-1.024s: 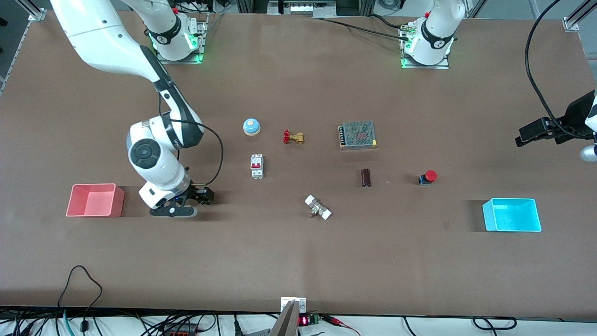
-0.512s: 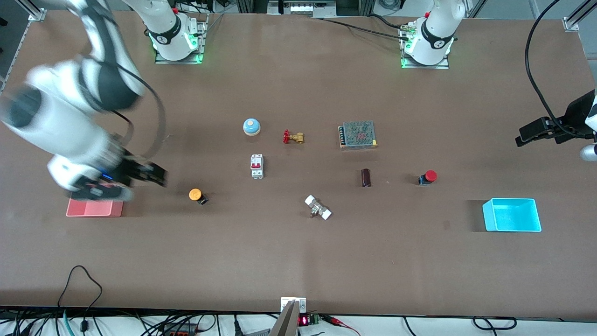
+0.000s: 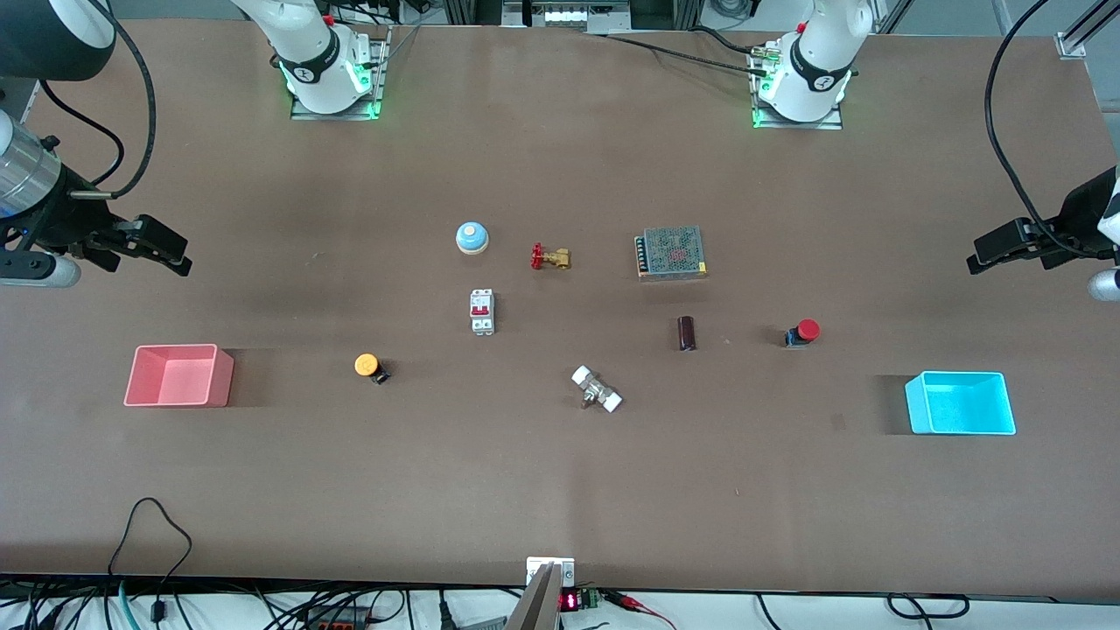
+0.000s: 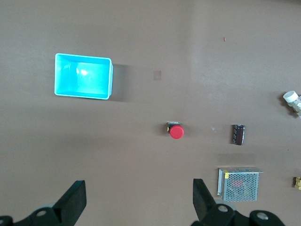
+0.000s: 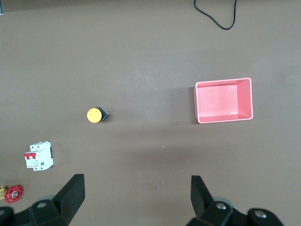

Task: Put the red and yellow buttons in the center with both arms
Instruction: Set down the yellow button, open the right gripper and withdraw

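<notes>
In the front view the brown table [image 3: 560,490] carries a scatter of parts. The yellow button [image 3: 368,366] lies toward the right arm's end, beside the pink bin [image 3: 178,375], and the red button [image 3: 802,332] lies toward the left arm's end, a little farther from the camera than the blue bin [image 3: 960,402]. Between the two buttons are a white breaker [image 3: 482,311], a white-capped fitting [image 3: 597,389] and a dark cylinder [image 3: 687,333]; farther from the camera sit a blue bell [image 3: 472,237], a brass valve [image 3: 549,257] and a mesh-topped box [image 3: 671,253]. The right gripper [image 3: 149,245] hangs high over the table edge at its own end, farther from the camera than the pink bin, and the left gripper [image 3: 1006,248] hangs over the edge at the other end; both carry nothing. In the left wrist view the left gripper [image 4: 136,200] looks straight down with its fingers [image 4: 73,200] spread wide, and the red button [image 4: 175,131] rests on the table below, between the blue bin [image 4: 83,76] and the dark cylinder [image 4: 239,134]. In the right wrist view the right gripper [image 5: 136,195] likewise has its fingers [image 5: 71,192] spread wide and empty, with the yellow button [image 5: 96,115] on the table between the pink bin [image 5: 224,100] and the white breaker [image 5: 38,157].
</notes>
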You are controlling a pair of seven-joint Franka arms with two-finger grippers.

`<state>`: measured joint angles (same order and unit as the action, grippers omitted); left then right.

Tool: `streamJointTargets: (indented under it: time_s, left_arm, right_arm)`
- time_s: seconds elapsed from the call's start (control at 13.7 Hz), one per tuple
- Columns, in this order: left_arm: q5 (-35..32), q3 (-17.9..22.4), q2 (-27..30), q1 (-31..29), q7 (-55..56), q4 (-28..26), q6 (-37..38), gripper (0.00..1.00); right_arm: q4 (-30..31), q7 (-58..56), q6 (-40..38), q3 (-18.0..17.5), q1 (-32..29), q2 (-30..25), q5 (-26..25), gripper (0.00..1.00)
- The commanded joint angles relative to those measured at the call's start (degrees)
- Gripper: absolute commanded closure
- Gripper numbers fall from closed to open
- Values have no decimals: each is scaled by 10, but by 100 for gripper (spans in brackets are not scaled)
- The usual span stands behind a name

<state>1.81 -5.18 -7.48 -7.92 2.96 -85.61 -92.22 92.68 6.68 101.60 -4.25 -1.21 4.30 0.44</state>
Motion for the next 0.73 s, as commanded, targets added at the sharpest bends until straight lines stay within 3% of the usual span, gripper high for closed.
streamJointTargets:
  time_s: [0.0,0.37,0.66]
  left_arm:
    - [6,-3,15,-4,-8,-14,1,0]
    - [-4,-4,14,-3,-8,-18,-8,0]
    - [-4,-4,59,-3,-8,-94,-53,0]
  right_arm:
    - [6,2,-38,-1,-3,-19,-5,0]
    - [3,5,-48,-1,-3,-17,-8,0]
    - [3,5,-51,-1,-4,-17,-7,0]
